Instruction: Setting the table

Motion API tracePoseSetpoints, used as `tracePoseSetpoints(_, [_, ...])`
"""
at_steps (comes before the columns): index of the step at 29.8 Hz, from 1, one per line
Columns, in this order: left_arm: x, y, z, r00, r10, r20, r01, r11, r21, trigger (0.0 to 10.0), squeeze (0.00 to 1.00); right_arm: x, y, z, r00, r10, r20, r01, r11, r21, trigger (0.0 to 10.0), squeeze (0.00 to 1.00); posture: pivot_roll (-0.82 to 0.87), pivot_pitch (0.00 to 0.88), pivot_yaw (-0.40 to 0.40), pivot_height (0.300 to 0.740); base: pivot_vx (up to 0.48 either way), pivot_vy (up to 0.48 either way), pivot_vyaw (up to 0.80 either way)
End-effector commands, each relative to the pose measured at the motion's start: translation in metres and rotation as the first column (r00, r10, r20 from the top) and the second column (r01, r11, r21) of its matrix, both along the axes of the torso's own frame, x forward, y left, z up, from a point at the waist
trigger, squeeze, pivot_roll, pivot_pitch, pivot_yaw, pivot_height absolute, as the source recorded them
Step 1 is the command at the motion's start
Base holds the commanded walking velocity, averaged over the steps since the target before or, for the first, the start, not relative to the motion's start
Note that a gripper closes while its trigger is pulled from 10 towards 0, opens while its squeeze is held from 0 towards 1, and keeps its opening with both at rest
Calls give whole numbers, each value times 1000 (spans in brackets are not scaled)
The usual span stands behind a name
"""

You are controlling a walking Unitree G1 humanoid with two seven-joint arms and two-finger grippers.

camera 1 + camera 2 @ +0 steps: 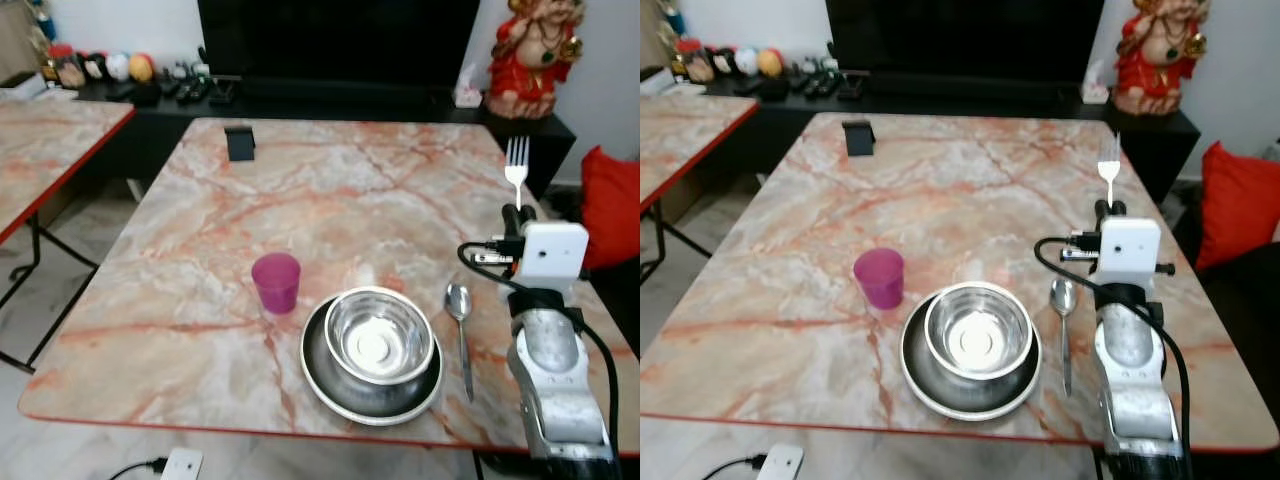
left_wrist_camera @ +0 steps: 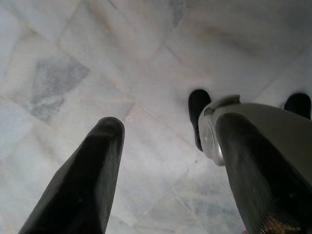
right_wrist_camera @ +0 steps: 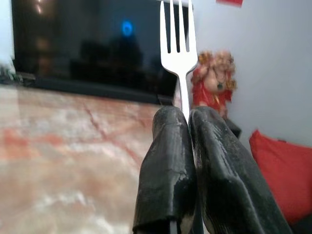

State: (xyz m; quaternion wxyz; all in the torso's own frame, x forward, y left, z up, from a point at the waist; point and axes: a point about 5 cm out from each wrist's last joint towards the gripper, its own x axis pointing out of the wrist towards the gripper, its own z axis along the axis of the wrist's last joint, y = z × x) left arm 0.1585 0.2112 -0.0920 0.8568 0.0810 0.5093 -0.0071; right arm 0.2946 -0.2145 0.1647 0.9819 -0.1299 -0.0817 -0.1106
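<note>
My right gripper [image 1: 514,212] is shut on a silver fork [image 1: 516,165], held above the table's right side with the tines pointing away; its fingers [image 3: 170,165] pinch the fork [image 3: 178,44] by the handle. A steel bowl [image 1: 379,335] sits in a steel plate [image 1: 330,385] near the marble table's front edge [image 1: 150,415]. A spoon [image 1: 461,330] lies just right of the plate, between it and my right arm. A pink cup [image 1: 276,282] stands left of the bowl. My left gripper [image 2: 165,161] hangs open over the pale floor.
A small black object [image 1: 240,143] stands at the table's far left. A second marble table [image 1: 50,140] is at the left. A black cabinet with a TV, a red statue [image 1: 533,55] and a red cushion [image 1: 612,205] lie behind and to the right.
</note>
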Motion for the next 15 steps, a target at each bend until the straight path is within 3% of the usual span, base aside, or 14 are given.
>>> tracePoseSetpoints(1, [-5, 0, -2, 1000, -1, -24, 1, 1000, -3, 10000, 0, 4, -9, -9, 996, -39, -87, 39, 999, -3, 10000, 0, -4, 0, -12, 740, 0, 0, 0])
tracePoseSetpoints(2, [-5, 0, -2, 1000, -1, -25, 0, 1000, -5, 10000, 0, 8, -13, -15, 987, -56, -148, 61, 998, 32, 10000, 0, -4, 0, -12, 740, 0, 0, 0])
tracePoseSetpoints(7, [-5, -1, -2, 1000, 0, -26, -1, 1000, -7, 10000, 0, 19, -20, -25, 961, -86, -263, 110, 991, 80, 10000, 0, -7, 0, -11, 740, 0, 0, 0])
tracePoseSetpoints(14, [-4, -2, -2, 1000, -4, -29, 3, 1000, -12, 10000, 0, 35, -20, -31, 924, -84, -372, 146, 979, 142, 10000, 0, -14, 0, -9, 740, 0, 0, 0])
tracePoseSetpoints(15, [-4, -2, -2, 1000, -8, -30, 7, 1000, -12, 10000, 0, 37, -16, -39, 897, -52, -440, 136, 977, 162, 10000, 0, -14, 0, -9, 740, 0, 0, 0])
